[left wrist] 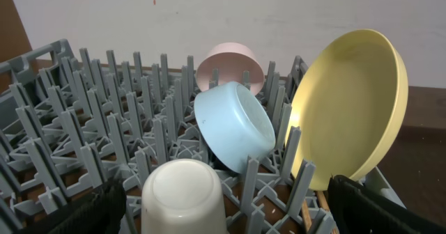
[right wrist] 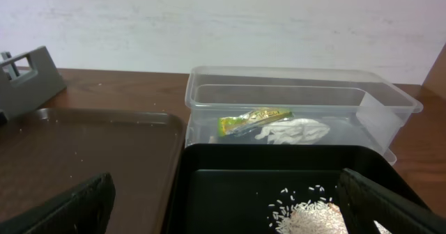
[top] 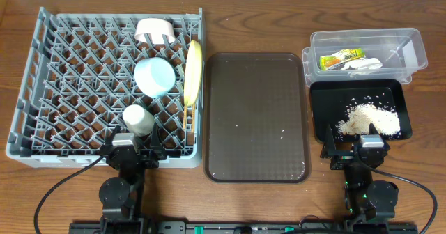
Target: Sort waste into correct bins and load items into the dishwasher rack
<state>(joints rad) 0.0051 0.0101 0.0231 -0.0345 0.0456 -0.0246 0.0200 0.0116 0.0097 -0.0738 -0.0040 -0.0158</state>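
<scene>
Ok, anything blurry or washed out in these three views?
Overhead: evenly lit and sharp, no harsh glare. Left wrist: the white cup nearest the lens looks soft, and the yellow-green plate glows bright at its left edge. Right wrist: the clear tub is fairly sharp, but the right gripper's fingers in the corners are dark and blurred.

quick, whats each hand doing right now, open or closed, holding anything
Left hand: open, holding nothing.
Right hand: open, holding nothing.
</scene>
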